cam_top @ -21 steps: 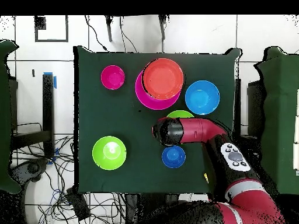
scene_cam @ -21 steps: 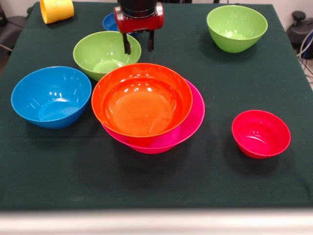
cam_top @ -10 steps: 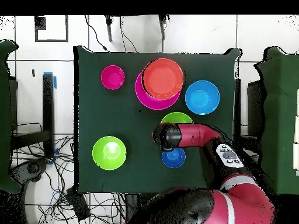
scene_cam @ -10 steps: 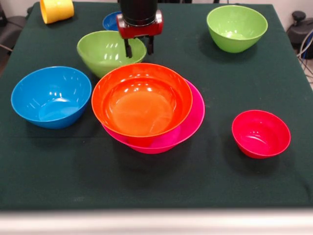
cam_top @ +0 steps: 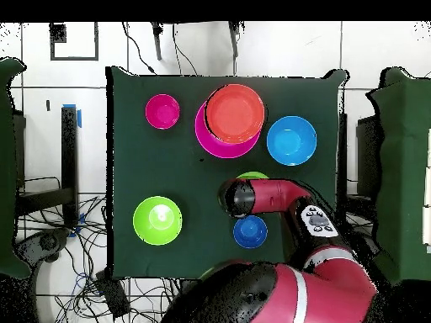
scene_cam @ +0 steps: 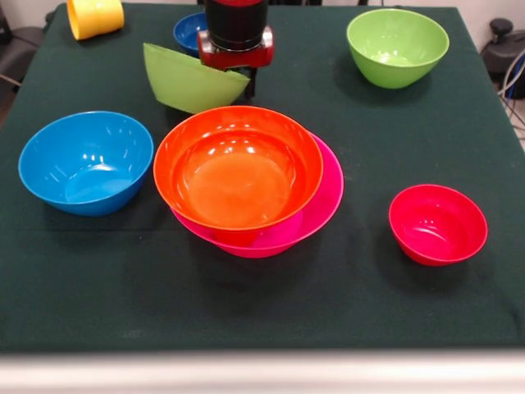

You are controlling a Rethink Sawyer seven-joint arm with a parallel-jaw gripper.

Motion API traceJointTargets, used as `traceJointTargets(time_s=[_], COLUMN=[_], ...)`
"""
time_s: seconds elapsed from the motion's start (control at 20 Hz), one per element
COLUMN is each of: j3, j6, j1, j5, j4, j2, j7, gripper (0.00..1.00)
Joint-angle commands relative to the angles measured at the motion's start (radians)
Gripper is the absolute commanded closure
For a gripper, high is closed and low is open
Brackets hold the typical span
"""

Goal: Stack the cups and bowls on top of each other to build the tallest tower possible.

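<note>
Where the gripper (scene_cam: 243,75) hangs over the table's (scene_cam: 344,304) far middle, it is closed on the rim of one green bowl (scene_cam: 190,80), with that bowl raised off the cloth and tipped steeply, its outer wall turned toward the viewer and its rim edge running up to the left. Only one dark finger (scene_cam: 252,79) shows below the red wrist block; the bowl hides the rest. From above, the arm covers most of this bowl, and just a green sliver (cam_top: 252,176) shows past the wrist.

Directly in front of the held bowl stands the tower so far: the orange bowl (scene_cam: 238,168) nested upright in the wide pink bowl (scene_cam: 324,205), sitting off-centre so that the pink rim shows mainly on the right and front. The held bowl's lower edge is just beside the orange rim, apart from it as far as can be told.

The light blue bowl (scene_cam: 86,162) stands upright to the left of the tower, just beside it. The small red bowl (scene_cam: 437,224) stands to the right, well apart. The second green bowl (scene_cam: 397,47) stands upright near the far right corner. The small dark blue bowl (scene_cam: 189,31) sits behind the gripper, partly hidden by it. A yellow cup (scene_cam: 95,16) lies on its side at the far left corner, its mouth facing left.
</note>
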Motion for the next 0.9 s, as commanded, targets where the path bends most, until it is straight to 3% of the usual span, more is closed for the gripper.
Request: traceJointTargets(time_s=[0.05, 0.9], j3=[-0.027, -0.040], j6=[-0.122, -0.034], j1=[0.029, 0.059], j5=[0.014, 0.031], j4=[-0.093, -0.114], j2=[0.092, 0.056], j7=[0.184, 0.126], gripper=[1.00, 1.00])
